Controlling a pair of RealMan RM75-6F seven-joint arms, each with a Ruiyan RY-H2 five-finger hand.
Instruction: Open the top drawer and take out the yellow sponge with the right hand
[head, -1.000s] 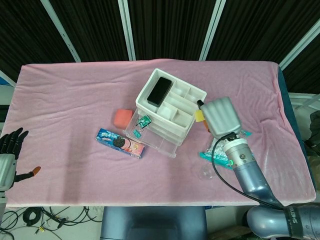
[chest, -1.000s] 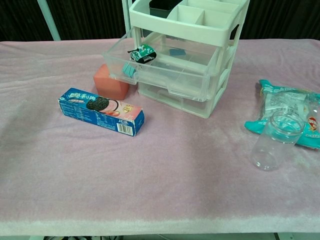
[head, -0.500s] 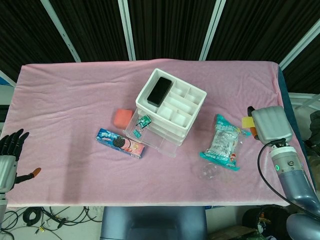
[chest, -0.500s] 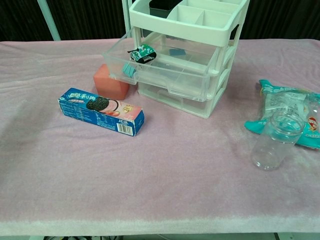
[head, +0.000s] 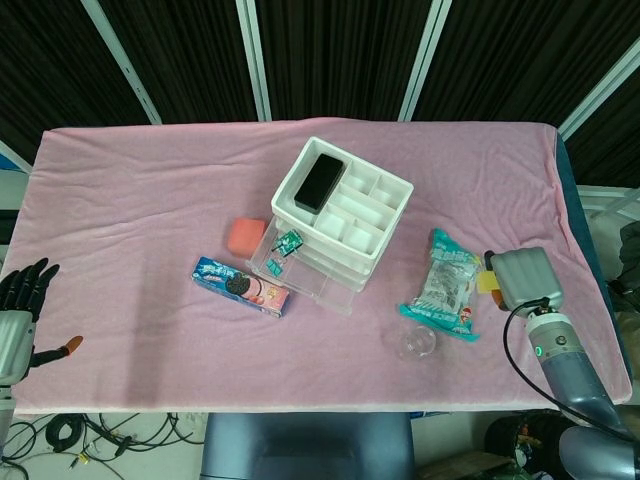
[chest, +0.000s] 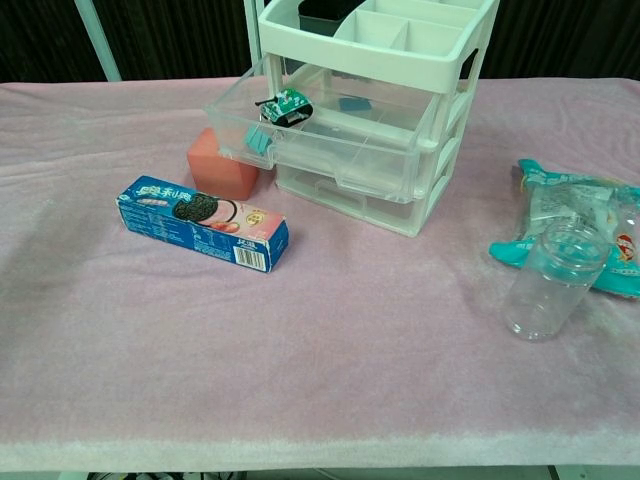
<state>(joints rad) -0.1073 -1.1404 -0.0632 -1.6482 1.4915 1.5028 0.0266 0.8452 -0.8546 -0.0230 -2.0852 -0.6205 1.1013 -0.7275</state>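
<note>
The pulled-out clear plastic top drawer (chest: 330, 135) contains small green binder clips (chest: 285, 108). The right hand (head: 522, 276) pinches one yellow sponge (head: 489, 282), right of the teal snack bag (head: 447, 286). The left hand (head: 20, 310) is spread.

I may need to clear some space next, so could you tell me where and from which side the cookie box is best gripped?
Grip the cookie box across its two long side faces, near the middle, coming from above. It lies flat on the cloth, long and narrow, so a hand can span its width but not its length. The pink block and the open drawer sit just behind it; the front side looks open.
</note>
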